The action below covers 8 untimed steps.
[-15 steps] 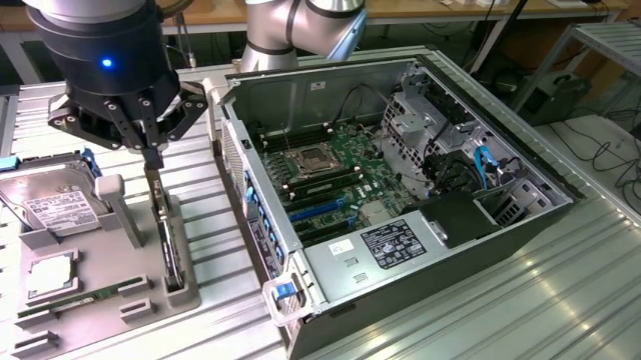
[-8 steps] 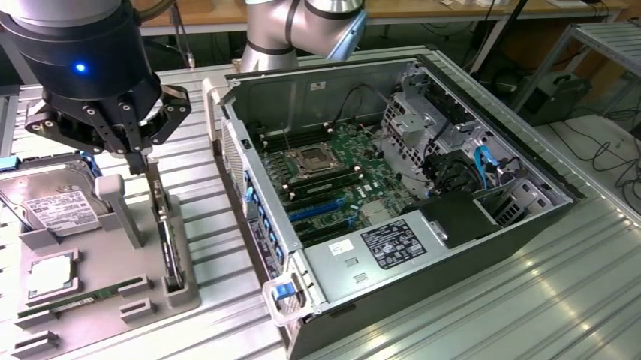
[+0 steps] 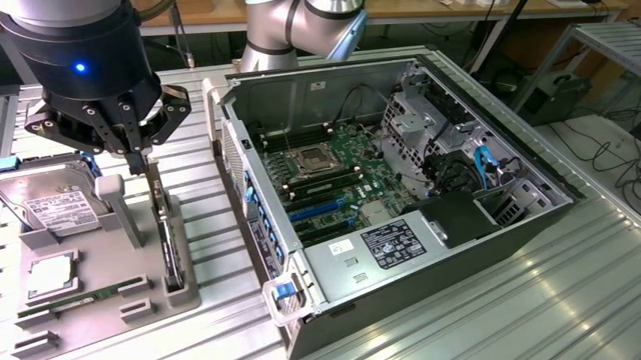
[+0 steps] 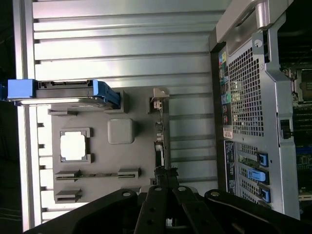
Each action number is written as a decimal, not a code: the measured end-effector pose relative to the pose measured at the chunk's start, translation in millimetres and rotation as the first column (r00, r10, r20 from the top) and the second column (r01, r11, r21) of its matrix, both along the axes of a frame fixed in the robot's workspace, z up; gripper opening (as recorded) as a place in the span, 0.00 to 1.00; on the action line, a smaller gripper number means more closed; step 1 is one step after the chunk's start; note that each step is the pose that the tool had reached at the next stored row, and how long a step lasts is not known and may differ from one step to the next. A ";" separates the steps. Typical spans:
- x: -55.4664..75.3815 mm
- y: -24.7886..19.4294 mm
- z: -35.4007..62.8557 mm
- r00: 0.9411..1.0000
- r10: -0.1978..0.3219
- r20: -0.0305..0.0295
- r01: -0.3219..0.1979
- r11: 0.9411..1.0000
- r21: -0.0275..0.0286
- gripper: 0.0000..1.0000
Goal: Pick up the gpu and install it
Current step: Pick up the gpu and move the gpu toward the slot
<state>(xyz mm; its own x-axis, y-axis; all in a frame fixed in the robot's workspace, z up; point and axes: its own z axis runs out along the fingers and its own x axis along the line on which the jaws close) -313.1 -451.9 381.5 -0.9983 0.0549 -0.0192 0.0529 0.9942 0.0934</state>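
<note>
Green gpu point(image 3: 165, 232) stands edge-on in the grey tray point(image 3: 105, 259); wrist view shows the gripper point(image 4: 165, 171) closed but not holding it

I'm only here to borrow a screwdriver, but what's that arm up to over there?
The robot arm's hand is shut and empty near the top edge of the gpu, which stands edge-on in its slot on the gray parts tray. The card is not yet lifted out. The open computer case lies beside the tray with its motherboard exposed, and the gpu is not yet in it.
</note>
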 end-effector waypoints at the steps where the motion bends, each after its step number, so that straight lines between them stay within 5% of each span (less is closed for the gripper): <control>1: 0.0 0.0 0.0 1.000 0.000 0.000 0.000 1.000 0.000 0.11; 5: 0.0 0.0 0.0 1.000 0.000 0.000 0.000 1.000 0.000 0.12; 8: 0.0 0.0 0.0 1.000 0.000 0.000 0.000 1.000 0.000 0.24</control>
<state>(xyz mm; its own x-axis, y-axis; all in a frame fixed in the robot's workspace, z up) -313.1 -451.9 381.5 -0.9983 0.0549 -0.0192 0.0528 0.9942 0.0934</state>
